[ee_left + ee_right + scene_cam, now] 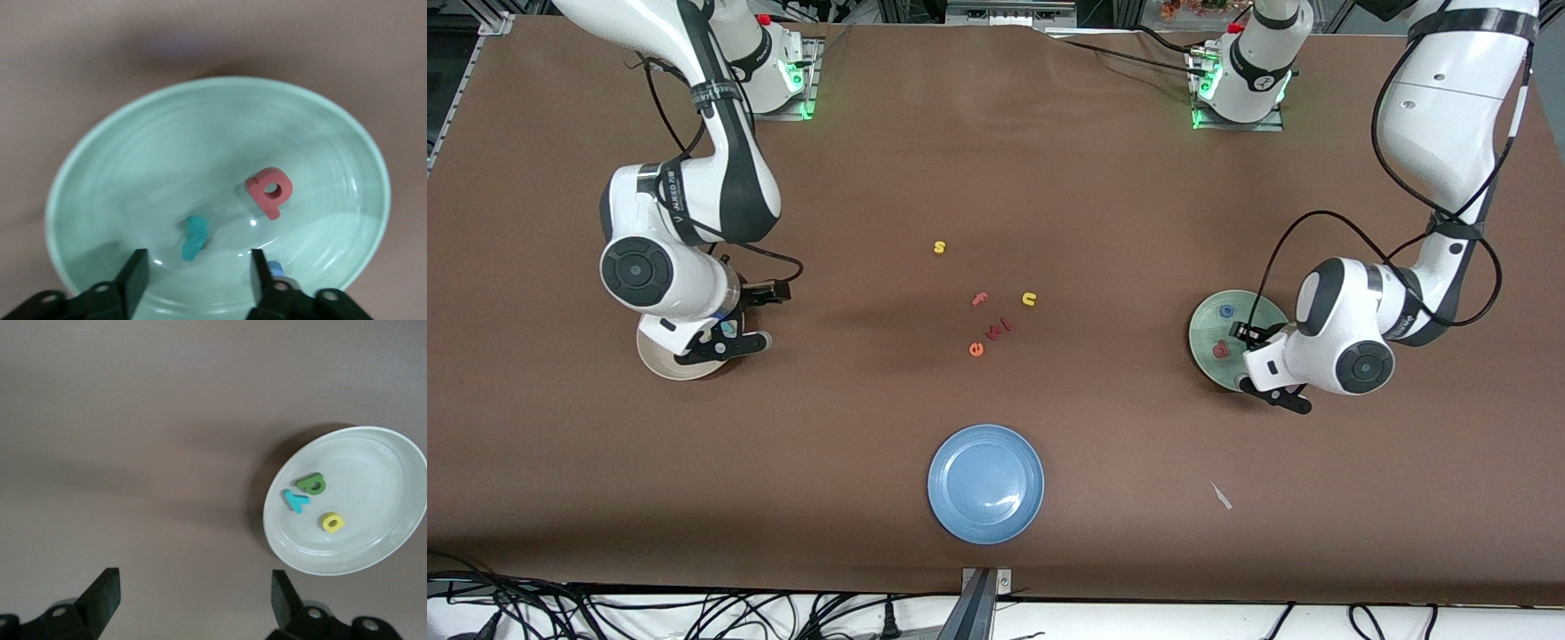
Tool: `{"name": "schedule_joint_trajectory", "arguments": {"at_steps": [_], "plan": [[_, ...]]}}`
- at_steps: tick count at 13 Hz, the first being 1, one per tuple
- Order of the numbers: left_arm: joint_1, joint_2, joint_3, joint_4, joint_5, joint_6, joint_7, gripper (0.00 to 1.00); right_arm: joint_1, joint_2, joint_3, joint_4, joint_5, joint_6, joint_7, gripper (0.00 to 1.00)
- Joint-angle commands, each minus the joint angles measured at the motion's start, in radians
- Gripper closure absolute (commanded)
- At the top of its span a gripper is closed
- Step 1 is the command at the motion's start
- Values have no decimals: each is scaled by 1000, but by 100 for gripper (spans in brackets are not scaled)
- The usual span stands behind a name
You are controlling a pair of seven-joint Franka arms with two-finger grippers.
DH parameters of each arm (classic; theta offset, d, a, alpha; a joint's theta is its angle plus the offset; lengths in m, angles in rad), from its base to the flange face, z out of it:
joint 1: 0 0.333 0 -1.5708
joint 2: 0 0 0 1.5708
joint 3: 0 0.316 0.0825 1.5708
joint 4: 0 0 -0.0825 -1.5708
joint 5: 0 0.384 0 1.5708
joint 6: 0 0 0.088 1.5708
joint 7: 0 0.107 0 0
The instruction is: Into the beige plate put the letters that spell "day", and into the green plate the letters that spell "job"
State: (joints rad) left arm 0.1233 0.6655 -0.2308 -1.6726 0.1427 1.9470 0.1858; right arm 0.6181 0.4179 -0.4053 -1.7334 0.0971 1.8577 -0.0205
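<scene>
The green plate (100,153) sits at the left arm's end of the table. In it lie a salmon-red b (270,192), a teal j (195,237) and a blue o (277,269), the o half hidden by a finger. My left gripper (198,259) hangs open just above the j, holding nothing. The beige plate (373,553) sits at the right arm's end and holds an olive-green d (311,483), a teal y (295,500) and a yellow a (332,521). My right gripper (195,581) is open and empty over bare table beside that plate.
A blue plate (985,483) lies near the front edge at mid-table. Loose letters sit in the middle: a yellow s (939,247), a pink f (979,300), a yellow u (1029,300), an orange e (976,349). A small white scrap (1221,495) lies toward the left arm's end.
</scene>
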Motion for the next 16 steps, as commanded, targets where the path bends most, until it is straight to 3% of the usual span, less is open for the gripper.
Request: {"name": "schedule_joint_trajectory", "arguments": {"at_steps": [1,6,10,12,13,15,16], "plan": [[6,-124,-7,-10,15,-43,15,0,22,5,-3,67,9,-89,48,0],[-30,-162,-36,118,29,-45,-5,0,23,4,-3,242,12,-334,68,0],[-54,-165,-62,243,26,-80,-8,0,17,-11,-14,253,12,-362,64,0],[-47,-168,-65,273,28,-179,-19,0,-20,-48,-1,250,15,-365,64,0],[-50,-170,-70,305,31,-230,-19,0,-67,-59,41,247,15,-371,60,0],[-57,-197,-67,361,20,-327,-19,0,-206,-67,191,250,13,-361,56,0],[-57,-202,-70,384,21,-339,-19,0,-253,-67,230,252,12,-359,48,0]]}}
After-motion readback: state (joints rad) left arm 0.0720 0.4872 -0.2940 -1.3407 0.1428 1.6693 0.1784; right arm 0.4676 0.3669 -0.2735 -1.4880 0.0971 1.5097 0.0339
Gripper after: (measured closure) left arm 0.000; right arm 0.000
